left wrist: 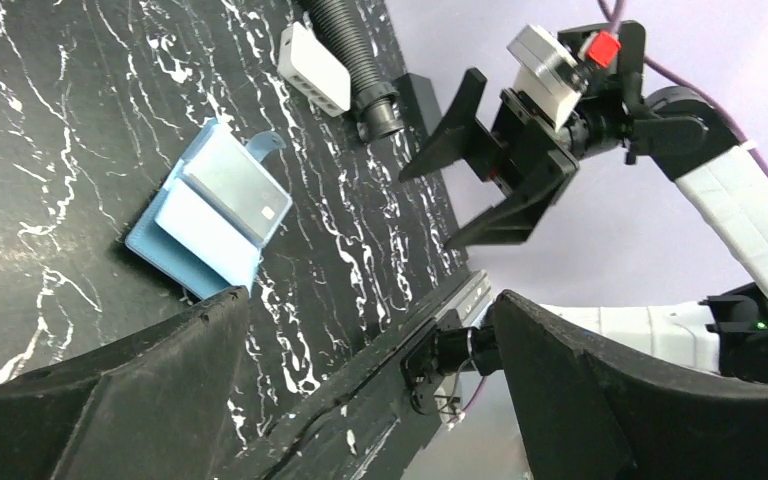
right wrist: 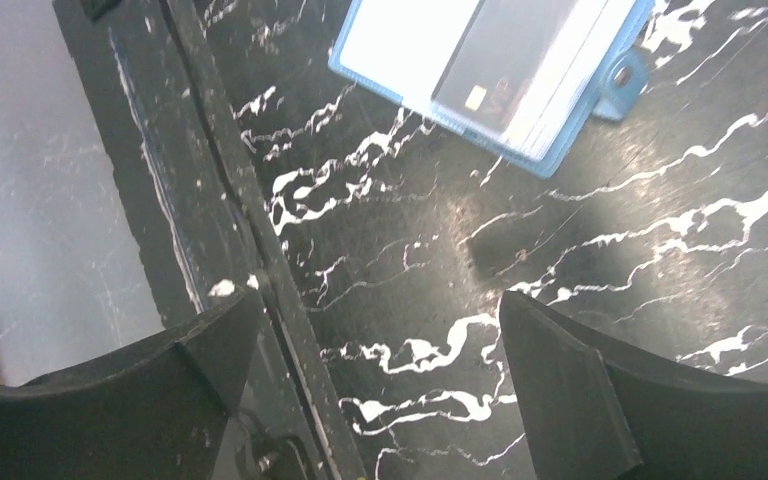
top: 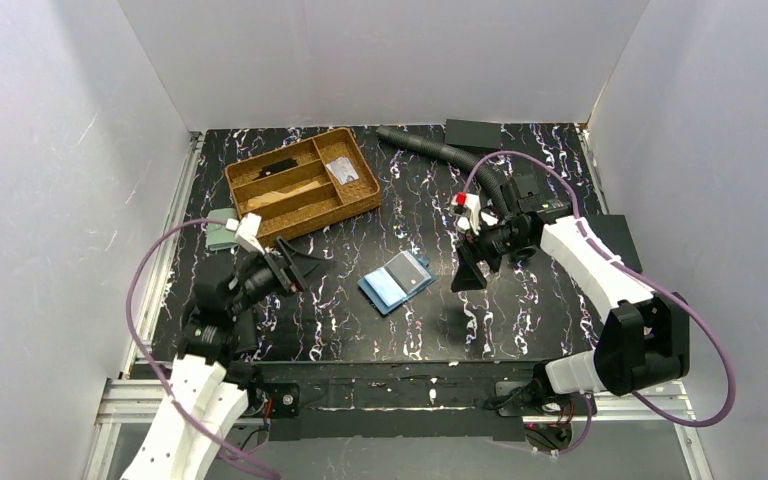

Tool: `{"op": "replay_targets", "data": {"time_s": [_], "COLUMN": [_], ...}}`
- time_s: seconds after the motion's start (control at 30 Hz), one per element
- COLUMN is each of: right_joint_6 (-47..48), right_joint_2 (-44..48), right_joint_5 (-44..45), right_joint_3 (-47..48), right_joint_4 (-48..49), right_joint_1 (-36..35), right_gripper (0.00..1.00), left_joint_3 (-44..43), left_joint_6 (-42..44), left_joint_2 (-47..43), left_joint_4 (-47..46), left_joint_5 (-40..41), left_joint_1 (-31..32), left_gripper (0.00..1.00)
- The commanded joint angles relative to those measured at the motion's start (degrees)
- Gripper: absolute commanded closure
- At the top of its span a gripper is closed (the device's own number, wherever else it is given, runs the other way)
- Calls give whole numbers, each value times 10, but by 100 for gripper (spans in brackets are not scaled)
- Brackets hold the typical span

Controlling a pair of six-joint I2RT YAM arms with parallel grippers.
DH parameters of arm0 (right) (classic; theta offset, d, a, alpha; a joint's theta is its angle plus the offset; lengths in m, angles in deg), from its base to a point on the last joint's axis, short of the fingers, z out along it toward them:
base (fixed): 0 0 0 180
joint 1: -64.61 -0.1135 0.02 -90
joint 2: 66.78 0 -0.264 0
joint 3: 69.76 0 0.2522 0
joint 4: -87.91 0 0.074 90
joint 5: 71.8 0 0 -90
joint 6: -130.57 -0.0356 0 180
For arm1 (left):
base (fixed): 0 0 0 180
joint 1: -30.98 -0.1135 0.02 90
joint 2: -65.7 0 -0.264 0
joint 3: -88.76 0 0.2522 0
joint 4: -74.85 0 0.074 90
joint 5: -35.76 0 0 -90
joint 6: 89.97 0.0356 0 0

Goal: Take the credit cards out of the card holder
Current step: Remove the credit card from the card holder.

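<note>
The teal-blue card holder (top: 397, 282) lies open and flat on the black marbled table, between the two arms. In the left wrist view the card holder (left wrist: 192, 262) shows a greyish credit card (left wrist: 243, 190) with a small chip tucked in one half. The other half is a pale blue-white face. The right wrist view shows the same dark chip card (right wrist: 505, 60) in the striped slots. My left gripper (top: 303, 266) is open and empty, left of the holder and apart from it. My right gripper (top: 472, 262) is open and empty, right of the holder.
A wooden compartment tray (top: 303, 183) stands at the back left, with a pale green pouch (top: 222, 232) beside it. A black corrugated hose (top: 438, 150) and a black box (top: 472, 132) lie at the back. A white rounded box (left wrist: 312, 67) sits by the hose end.
</note>
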Motion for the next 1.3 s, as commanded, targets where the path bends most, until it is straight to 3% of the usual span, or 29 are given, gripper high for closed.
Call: {"op": "replay_targets", "data": {"time_s": [0.0, 0.13, 0.27, 0.3, 0.37, 0.47, 0.53, 0.67, 0.77, 1.27], "right_joint_6": [-78, -111, -69, -116, -196, -270, -296, -332, -340, -340], "right_joint_2": [6, -32, -107, -129, -160, -197, -228, -244, -243, -256], "right_joint_5": [-37, -107, -135, -101, -63, -54, -68, -46, -34, -3], "right_joint_3": [-2, -10, 36, 34, 20, 16, 29, 25, 15, 4], "right_joint_4": [108, 133, 81, 140, 242, 331, 347, 373, 386, 386], "right_joint_1": [-2, -2, -15, -26, -47, -53, -64, -69, -69, -69], "right_gripper": [2, 2, 2, 6, 20, 44, 52, 55, 56, 58], "left_joint_3": [41, 44, 42, 14, -27, -20, -37, -47, -37, -32], "left_joint_6": [-69, -98, -113, -91, -68, -109, -109, -132, -143, -152], "left_joint_2": [-74, -65, 21, 98, 203, 341, 395, 463, 483, 573], "left_joint_4": [52, 50, -17, -29, -50, -201, -227, -272, -310, -366], "left_joint_5": [77, 82, 118, 167, 206, 196, 195, 196, 193, 197], "left_joint_1": [32, 54, 118, 181, 241, 265, 267, 268, 267, 272], "left_gripper": [10, 11, 11, 10, 10, 18, 23, 42, 48, 53]}}
